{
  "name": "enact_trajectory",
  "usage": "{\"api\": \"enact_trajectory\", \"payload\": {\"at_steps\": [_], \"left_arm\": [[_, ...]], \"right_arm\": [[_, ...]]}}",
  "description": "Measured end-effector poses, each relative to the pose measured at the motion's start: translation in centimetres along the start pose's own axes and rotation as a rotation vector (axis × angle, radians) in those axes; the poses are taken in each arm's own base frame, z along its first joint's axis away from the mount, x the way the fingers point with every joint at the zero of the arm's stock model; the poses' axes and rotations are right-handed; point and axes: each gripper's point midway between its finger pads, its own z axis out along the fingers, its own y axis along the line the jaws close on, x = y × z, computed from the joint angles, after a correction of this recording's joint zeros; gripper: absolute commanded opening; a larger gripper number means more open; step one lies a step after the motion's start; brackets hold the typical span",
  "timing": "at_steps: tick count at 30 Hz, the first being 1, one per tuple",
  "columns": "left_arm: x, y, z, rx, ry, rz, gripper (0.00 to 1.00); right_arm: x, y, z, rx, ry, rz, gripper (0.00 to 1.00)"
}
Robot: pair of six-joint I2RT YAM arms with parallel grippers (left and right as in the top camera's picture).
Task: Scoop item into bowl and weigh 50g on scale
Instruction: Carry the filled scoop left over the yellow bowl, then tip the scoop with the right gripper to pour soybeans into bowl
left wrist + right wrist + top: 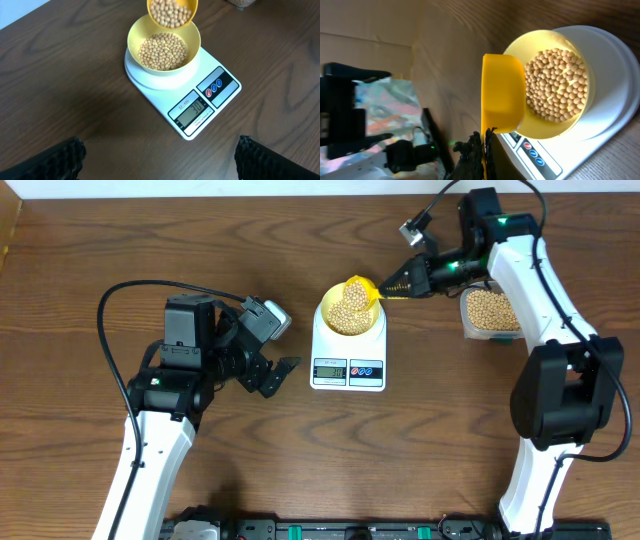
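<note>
A pale-yellow bowl [326, 316] partly filled with tan beans [162, 50] stands on the white scale [348, 358], whose display [194, 111] is lit. My right gripper [398, 284] is shut on the thin handle of a bright yellow scoop [361, 288]. The scoop holds beans and hangs tilted over the bowl's far rim. In the right wrist view the scoop [502, 92] overlaps the bowl [540, 132] above the scale [615, 100], with the right gripper [484, 150] clamped on the handle. My left gripper [162, 165] is open and empty, just left of the scale.
A clear plastic tub [490, 311] holding more beans sits right of the scale, under the right arm. The left arm [180, 370] lies over the table's left half. A black rail [330, 530] runs along the front edge.
</note>
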Motion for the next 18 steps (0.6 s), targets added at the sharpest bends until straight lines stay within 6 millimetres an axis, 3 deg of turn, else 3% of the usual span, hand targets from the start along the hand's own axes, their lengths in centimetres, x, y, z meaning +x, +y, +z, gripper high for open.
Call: {"api": "enact_trajectory", "payload": {"at_steps": [12, 18], "left_arm": [[0.0, 0.0, 0.0, 0.000, 0.000, 0.001, 0.98], [0.0, 0.0, 0.0, 0.000, 0.000, 0.001, 0.98]], "right_arm": [[1.1, -0.7, 3.0, 0.182, 0.095, -0.087, 0.01], [0.1, -0.3, 3.4, 0.315, 0.114, -0.186, 0.01]]}}
